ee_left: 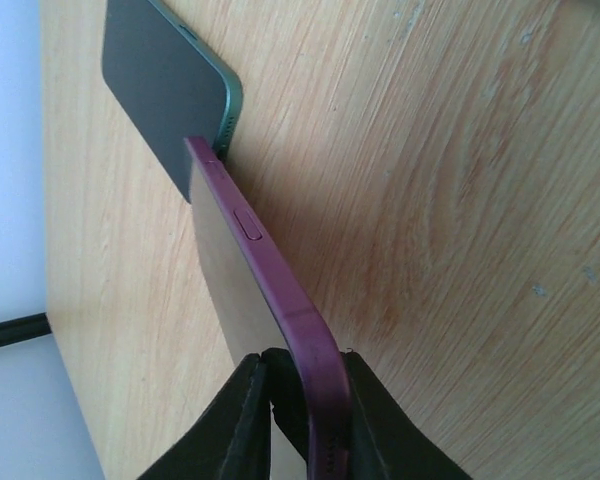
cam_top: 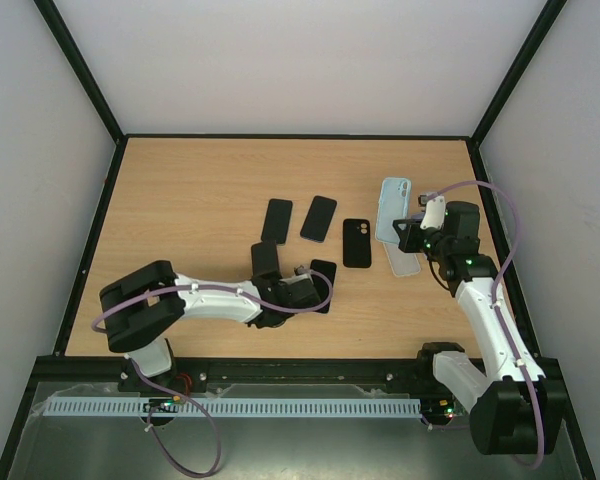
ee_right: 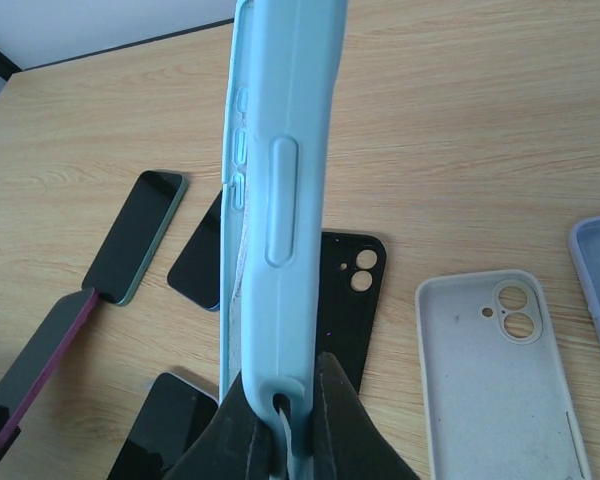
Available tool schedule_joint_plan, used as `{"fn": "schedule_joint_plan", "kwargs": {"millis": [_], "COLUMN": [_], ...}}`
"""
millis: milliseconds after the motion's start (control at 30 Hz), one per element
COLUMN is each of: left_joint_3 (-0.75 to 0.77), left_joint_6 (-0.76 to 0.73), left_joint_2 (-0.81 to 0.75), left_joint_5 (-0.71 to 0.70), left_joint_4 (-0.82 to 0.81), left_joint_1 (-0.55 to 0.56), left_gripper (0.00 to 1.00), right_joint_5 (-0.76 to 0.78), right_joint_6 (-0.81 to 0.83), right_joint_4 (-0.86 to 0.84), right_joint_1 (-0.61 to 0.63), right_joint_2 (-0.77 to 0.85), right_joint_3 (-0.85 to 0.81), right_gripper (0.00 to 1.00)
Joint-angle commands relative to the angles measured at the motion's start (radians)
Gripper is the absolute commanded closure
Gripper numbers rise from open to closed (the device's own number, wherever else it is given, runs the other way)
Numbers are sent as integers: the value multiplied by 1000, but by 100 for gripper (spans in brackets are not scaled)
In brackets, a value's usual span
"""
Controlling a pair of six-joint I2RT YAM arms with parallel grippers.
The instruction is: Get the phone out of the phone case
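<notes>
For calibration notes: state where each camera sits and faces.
Top external: above, behind the bases, looking down on the table; left arm, right arm show.
Left wrist: on the left gripper, looking along the clamped purple-cased phone; fingers show.
Right wrist: on the right gripper, looking along the light blue case; fingers show.
Wrist views share the purple-cased phone and green phone.

Right jaws clamp the bottom edge of an upright light-blue phone case [ee_right: 280, 200]

We see a robot lab: a wooden table [cam_top: 200, 190] boxed in by plain white walls [cam_top: 300, 60] and black bars [cam_top: 83, 75], with two robot arms [cam_top: 215, 298] bolted at the bottom of the frame.
</notes>
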State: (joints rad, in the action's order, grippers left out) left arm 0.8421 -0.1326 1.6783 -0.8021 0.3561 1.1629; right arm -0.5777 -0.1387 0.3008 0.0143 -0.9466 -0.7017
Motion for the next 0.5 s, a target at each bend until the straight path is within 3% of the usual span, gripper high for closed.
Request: {"fn": "schedule_joint_plan", "kwargs": {"millis": [0, 333, 467], "left_joint_3": [7, 9, 16], "left_joint_6": [-7, 17, 56], "left_joint_2": [31, 24, -42], "left_joint_5": [144, 232, 276], "left_joint_4": [4, 19, 39], "left_joint_1": [-31, -56, -62], "left_gripper": [79, 51, 38], "right_joint_5": [-8, 98, 104], "right_joint_6": [8, 76, 253], "right_joint_4": [-34, -9, 103], "right_joint_1": [-2, -2, -2], "right_joint_2": [13, -17, -77], "right_joint_3": [-1, -29, -121], "right_gripper": [98, 98, 98]}}
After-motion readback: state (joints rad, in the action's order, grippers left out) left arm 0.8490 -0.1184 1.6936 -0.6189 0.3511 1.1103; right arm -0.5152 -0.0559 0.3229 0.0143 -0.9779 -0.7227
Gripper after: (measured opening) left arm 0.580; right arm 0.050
